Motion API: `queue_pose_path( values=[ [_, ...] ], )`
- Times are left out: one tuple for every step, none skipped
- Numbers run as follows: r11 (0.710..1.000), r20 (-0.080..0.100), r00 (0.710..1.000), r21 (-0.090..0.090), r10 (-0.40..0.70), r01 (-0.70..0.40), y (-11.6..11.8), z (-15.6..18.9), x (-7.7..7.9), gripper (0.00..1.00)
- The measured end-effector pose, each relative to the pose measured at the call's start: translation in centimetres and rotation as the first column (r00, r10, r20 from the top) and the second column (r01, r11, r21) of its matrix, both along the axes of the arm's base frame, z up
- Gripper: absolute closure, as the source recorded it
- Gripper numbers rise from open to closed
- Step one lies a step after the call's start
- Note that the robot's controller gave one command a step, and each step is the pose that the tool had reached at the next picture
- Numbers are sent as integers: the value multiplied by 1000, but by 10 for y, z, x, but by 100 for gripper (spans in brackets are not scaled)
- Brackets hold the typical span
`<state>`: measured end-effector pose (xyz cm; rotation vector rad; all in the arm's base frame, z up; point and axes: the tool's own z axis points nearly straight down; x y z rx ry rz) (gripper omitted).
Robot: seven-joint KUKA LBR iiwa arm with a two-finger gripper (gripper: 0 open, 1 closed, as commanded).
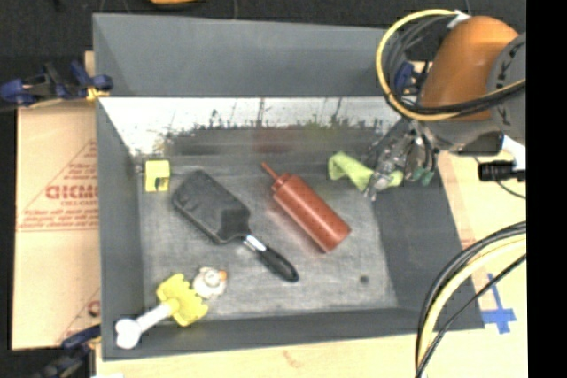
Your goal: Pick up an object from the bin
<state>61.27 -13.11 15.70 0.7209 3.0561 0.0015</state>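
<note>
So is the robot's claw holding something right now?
Gripper: can't tell if it is open or closed; it is right at the yellow-green thing.

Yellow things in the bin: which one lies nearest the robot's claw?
The crumpled yellow-green piece on the right side, just beside the gripper. The small yellow block and the yellow-and-white toy lie far to the left.
</note>
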Motion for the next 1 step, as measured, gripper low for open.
queue_pose_path(
  values=[
    [1000, 7, 1000, -2, 1, -1, -1, 11, 2, 100]
  ],
)
